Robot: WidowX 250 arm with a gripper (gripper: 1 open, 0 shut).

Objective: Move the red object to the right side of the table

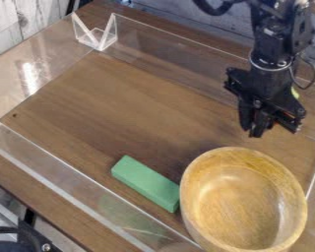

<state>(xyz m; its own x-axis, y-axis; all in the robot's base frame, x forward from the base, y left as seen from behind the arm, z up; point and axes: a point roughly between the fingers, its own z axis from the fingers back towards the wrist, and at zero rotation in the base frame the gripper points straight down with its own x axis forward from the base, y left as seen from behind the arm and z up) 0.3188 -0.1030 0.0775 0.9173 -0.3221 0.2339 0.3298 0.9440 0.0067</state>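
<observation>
red object [290, 95] within end effector [262, 124]

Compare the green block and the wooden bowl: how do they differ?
The block is flat, rectangular and bright green; the bowl is round, hollow and light wood. The block is much smaller than the bowl. The block lies at an angle left of the bowl, its end close to the rim. Both rest on the table near the front wall.

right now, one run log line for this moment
gripper: shut, near right wall, above table | red object: in gripper, partly visible | wooden bowl: front right | green block: front
</observation>
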